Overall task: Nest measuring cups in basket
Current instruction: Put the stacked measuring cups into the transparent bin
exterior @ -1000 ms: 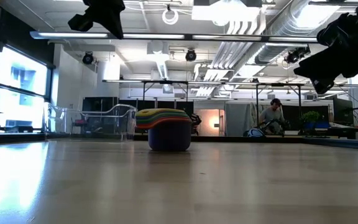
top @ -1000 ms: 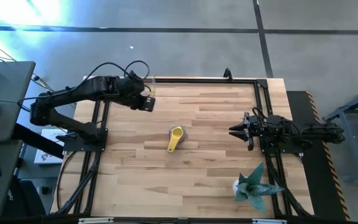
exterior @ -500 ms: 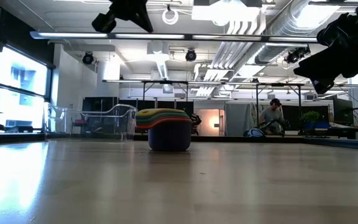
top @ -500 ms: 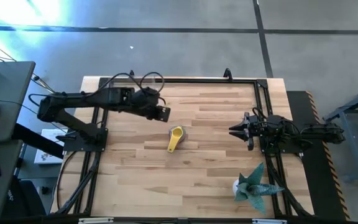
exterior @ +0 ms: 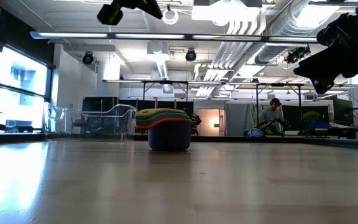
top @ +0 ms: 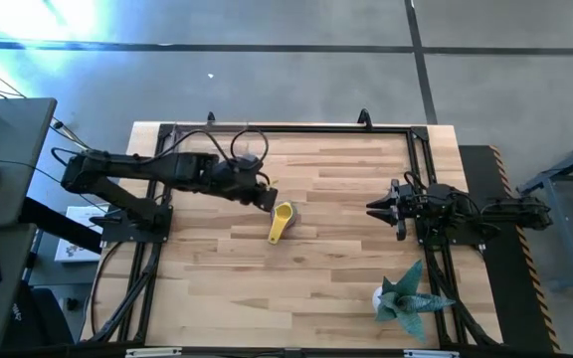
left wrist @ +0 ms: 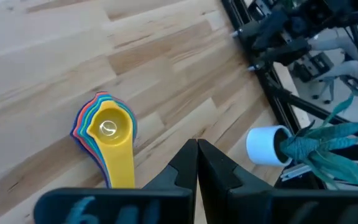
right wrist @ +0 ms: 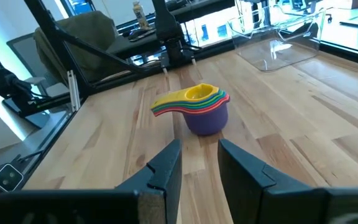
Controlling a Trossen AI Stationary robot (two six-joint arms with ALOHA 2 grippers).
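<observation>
Currently, the measuring cups (top: 282,220) stand nested as one stack near the middle of the wooden table (top: 306,288), with the yellow cup on top and its flat handle pointing toward the near table edge in the high view. In the right wrist view the stack (right wrist: 199,108) shows a purple cup at the base, with red, teal, green and yellow rims layered above it. The low view shows the stack (exterior: 168,129) resting directly on the tabletop. The basket (right wrist: 277,38), a clear low-walled bin, sits at the far left corner of the table, well apart from the stack, and no cup is visible in it. The left gripper (top: 268,196) is extended over the table and hangs just beside the stack on its far-left side, above the tabletop; in the left wrist view its fingers (left wrist: 219,169) are pressed together with no gap between them and nothing held. The right gripper (top: 378,208) rests at the right side of the table, pointing toward the stack; in the right wrist view its fingers (right wrist: 166,165) stand apart with bare wood between them, so the jaws are released. A spiky teal plant figure (top: 406,294) in a white pot stands near the front right corner. No readable label or writing is visible on the cups or basket.
</observation>
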